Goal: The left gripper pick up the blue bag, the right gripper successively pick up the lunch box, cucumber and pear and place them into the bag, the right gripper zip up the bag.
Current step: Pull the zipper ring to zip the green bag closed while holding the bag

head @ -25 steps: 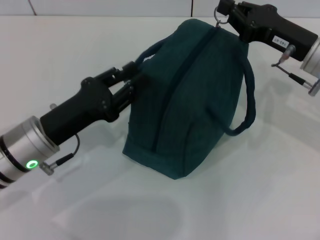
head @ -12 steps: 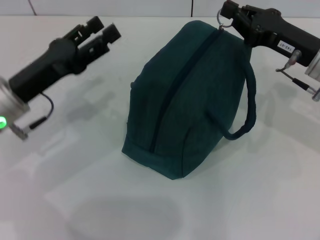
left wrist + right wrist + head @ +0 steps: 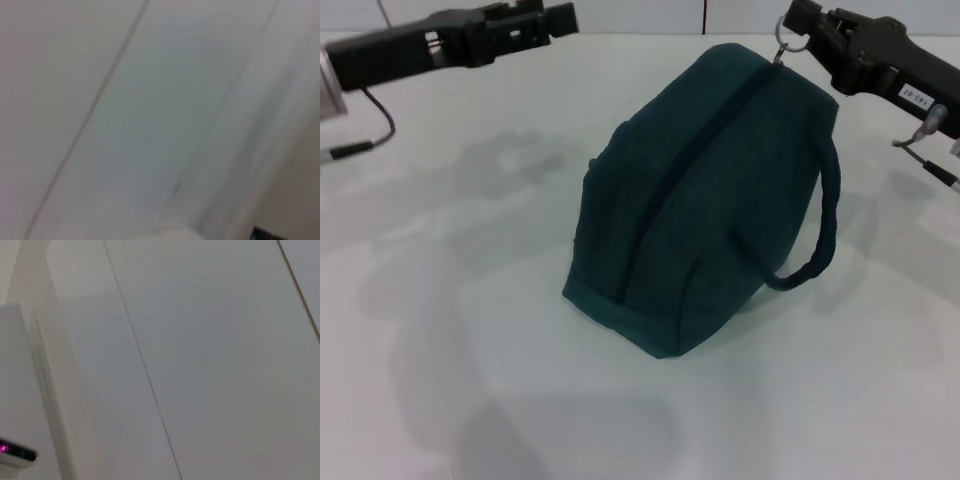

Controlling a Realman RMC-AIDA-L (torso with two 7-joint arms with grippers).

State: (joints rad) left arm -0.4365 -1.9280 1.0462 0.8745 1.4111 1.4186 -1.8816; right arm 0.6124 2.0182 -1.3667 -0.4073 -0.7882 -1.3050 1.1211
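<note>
You have one blue bag [image 3: 705, 190] with one handle [image 3: 817, 225] showing, one zipper ring [image 3: 783, 47], and two grippers: left gripper [image 3: 555, 17], right gripper [image 3: 798, 20].

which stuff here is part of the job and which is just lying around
Part of the job: blue bag, zipped shut on the table; its zipper ring at the right gripper; left gripper, off to the far left.

Lying around: nothing else in view.

The blue bag [image 3: 705, 190] is of matt woven cloth, with a padded cloth handle [image 3: 820, 235] and a shiny metal ring [image 3: 782, 47]. The left gripper [image 3: 560, 17] and the right gripper [image 3: 798, 18] look like matt black metal. The table [image 3: 470, 300] is white, smooth and slightly glossy.
</note>
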